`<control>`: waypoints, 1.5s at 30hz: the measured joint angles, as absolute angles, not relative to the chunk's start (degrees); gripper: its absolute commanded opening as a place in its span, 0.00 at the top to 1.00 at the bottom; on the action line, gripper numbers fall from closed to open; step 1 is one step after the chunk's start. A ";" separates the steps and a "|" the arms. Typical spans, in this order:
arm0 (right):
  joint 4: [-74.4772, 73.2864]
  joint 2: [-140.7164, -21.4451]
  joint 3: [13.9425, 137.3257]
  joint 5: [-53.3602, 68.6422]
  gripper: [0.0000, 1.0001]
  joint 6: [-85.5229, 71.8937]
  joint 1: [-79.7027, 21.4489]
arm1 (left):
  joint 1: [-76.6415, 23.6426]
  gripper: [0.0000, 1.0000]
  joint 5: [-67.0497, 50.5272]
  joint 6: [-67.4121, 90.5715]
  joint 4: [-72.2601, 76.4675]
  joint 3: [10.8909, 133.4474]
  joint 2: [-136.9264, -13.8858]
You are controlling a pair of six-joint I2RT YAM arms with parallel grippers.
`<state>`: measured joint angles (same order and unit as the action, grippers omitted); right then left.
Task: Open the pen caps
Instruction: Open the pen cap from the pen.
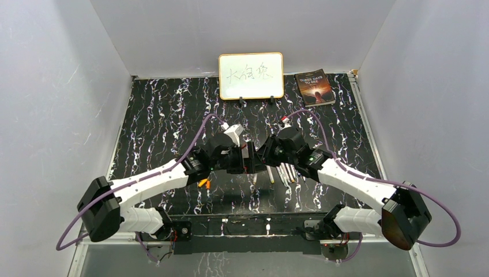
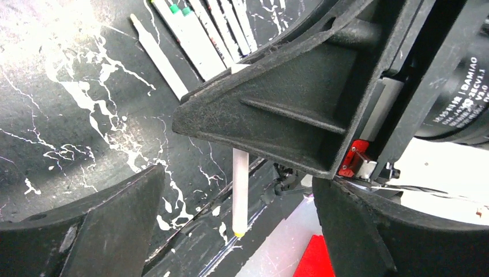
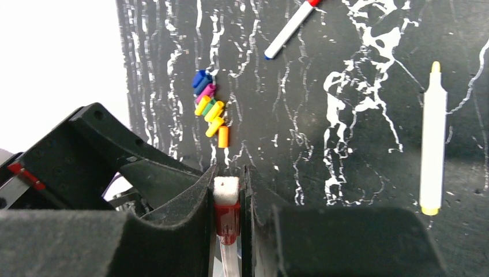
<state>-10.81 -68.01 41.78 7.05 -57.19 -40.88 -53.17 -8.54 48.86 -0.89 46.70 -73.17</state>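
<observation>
My right gripper (image 3: 229, 176) is shut on a pen (image 3: 228, 213), with its red cap and white felt end showing between the pads. The pen's white barrel (image 2: 240, 190) hangs down to a yellow end. My left gripper (image 2: 239, 187) stands wide open on either side of that barrel, its fingers (image 2: 115, 231) clear of it. Both grippers meet above the table's middle, left gripper (image 1: 247, 157) facing right gripper (image 1: 264, 151). A pile of loose pen caps (image 3: 209, 107) in blue, pink, yellow and orange lies on the table, also visible as caps (image 1: 203, 183) under the left arm.
Several pens (image 1: 282, 173) lie side by side beneath the right arm, seen as pens (image 2: 202, 34) in the left wrist view. A yellow-ended pen (image 3: 432, 138) and a red-capped pen (image 3: 291, 26) lie apart. A whiteboard (image 1: 251, 75) and a book (image 1: 315, 88) stand at the back.
</observation>
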 measured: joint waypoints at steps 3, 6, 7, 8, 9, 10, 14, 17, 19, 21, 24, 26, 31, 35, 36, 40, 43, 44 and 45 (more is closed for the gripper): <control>-9.56 -66.13 41.34 8.45 1.00 -57.67 -40.88 | -52.97 0.01 -8.97 49.08 -0.30 45.76 -70.96; -6.98 -65.04 40.10 10.35 1.00 -58.85 -40.88 | -52.88 0.02 -10.31 49.36 0.86 44.58 -70.15; -6.42 -64.88 39.66 10.74 1.00 -59.09 -40.88 | -52.88 0.02 -10.92 49.54 1.50 44.16 -70.19; -5.91 -64.84 39.22 11.29 1.00 -59.55 -40.88 | -52.88 0.02 -11.44 49.74 1.80 43.81 -70.19; -5.61 -64.84 38.94 11.60 1.00 -59.75 -40.88 | -52.86 0.02 -11.84 49.91 2.28 43.48 -70.19; -5.34 -64.84 38.65 12.01 1.00 -60.03 -40.88 | -52.84 0.02 -12.23 50.09 2.94 43.22 -70.19; -3.40 -64.86 38.33 13.52 1.00 -60.84 -40.88 | -52.84 0.02 -13.58 51.07 5.43 42.68 -70.19; -0.64 -64.86 37.67 14.52 1.00 -61.67 -41.01 | -52.84 0.03 -14.33 51.88 7.57 41.95 -70.22; 0.23 -64.88 37.50 14.87 1.00 -61.95 -41.21 | -52.84 0.06 -14.48 52.49 8.88 41.36 -70.22; 1.50 -64.88 37.08 15.03 1.00 -62.33 -41.36 | -52.84 0.11 -14.59 52.77 9.72 41.15 -70.32; 2.74 -64.88 36.32 15.00 1.00 -63.16 -41.50 | -52.84 0.22 -14.70 52.80 10.02 41.15 -70.57; 3.40 -64.88 35.81 14.96 1.00 -63.51 -41.54 | -52.86 0.32 -14.79 52.80 10.26 41.15 -70.65; 3.40 -64.99 35.70 14.44 1.00 -63.86 -41.69 | -53.21 0.56 -15.33 52.58 10.74 41.45 -70.67; 4.45 -64.95 35.66 14.55 1.00 -65.10 -41.65 | -53.12 0.62 -13.34 51.99 8.36 41.71 -70.89; 4.64 -64.95 35.66 14.55 1.00 -65.43 -41.65 | -53.06 0.63 -12.84 51.88 7.86 41.71 -71.00; 4.82 -64.95 35.66 14.52 1.00 -66.39 -41.76 | -52.99 0.74 -11.07 51.44 6.28 41.69 -71.20; 4.62 -64.97 35.64 14.26 1.00 -66.61 -42.06 | -53.08 0.71 -10.83 51.09 5.91 41.80 -71.22; 4.60 -64.97 35.64 13.96 1.00 -66.65 -42.22 | -53.10 0.68 -10.79 50.89 5.82 41.89 -71.24; 4.58 -64.97 35.64 13.54 1.00 -66.78 -42.39 | -53.10 0.69 -10.61 50.52 5.48 42.04 -71.35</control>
